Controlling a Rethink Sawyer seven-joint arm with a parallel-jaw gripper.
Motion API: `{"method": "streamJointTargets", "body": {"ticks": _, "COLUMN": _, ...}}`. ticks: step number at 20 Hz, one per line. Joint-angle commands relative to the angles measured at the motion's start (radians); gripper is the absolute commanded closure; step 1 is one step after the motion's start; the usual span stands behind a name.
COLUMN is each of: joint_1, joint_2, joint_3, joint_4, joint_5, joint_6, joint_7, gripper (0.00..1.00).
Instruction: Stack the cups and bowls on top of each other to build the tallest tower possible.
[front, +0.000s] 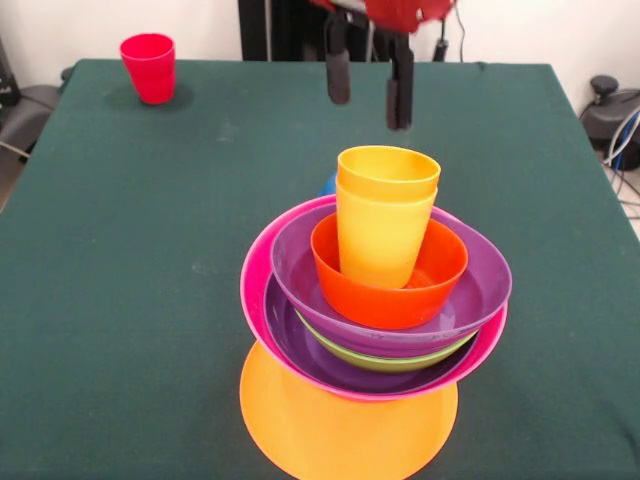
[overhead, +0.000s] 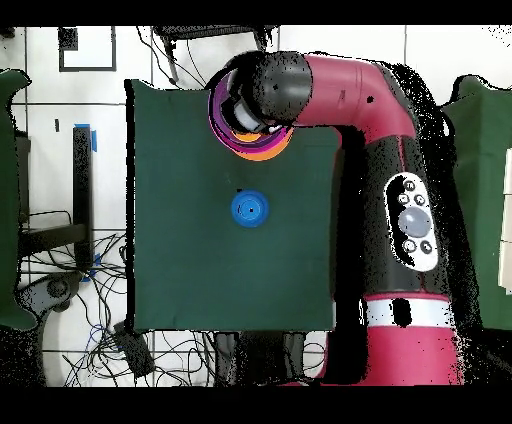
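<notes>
Glossy smooth plastic bowls (front: 385, 330) and cups (front: 383, 215) (all shiny) on a matt green cloth-like table (front: 150, 250).

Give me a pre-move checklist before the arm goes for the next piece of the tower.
1. Gripper empty, fingers apart: ok.
2. Gripper clear of the tower, hanging above and behind the nested yellow cups: ok.
3. Tower sitting level: not ok; the pink bowl and the bowls above it tilt and overhang the orange base bowl.
4. Red cup upright and free at the table's far corner: ok.
5. Blue bowl free on the table, apart from the tower: ok in the overhead view; mostly hidden behind the tower in the front view.
</notes>
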Motion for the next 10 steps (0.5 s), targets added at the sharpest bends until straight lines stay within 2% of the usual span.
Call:
{"method": "streamJointTargets", "body": {"ticks": 1, "joint_1": -0.023, "joint_2": -0.049, "joint_3": 0.047, "joint_4": 0.199, "joint_5": -0.015, "joint_6": 0.021, "joint_7": -0.25, "gripper": 0.0}}
{"method": "streamJointTargets", "body": {"ticks": 6, "joint_1": -0.068, "joint_2": -0.103, "joint_3": 0.05, "joint_4": 0.316, "joint_5": -0.002, "joint_6": 0.019, "joint_7": -0.254, "gripper": 0.0}}
{"method": "streamJointTargets", "body": {"ticks": 10, "joint_1": -0.108, "joint_2": -0.134, "joint_3": 0.063, "joint_4": 0.403, "joint_5": -0.011, "joint_6": -0.05, "joint_7": -0.263, "gripper": 0.0}}
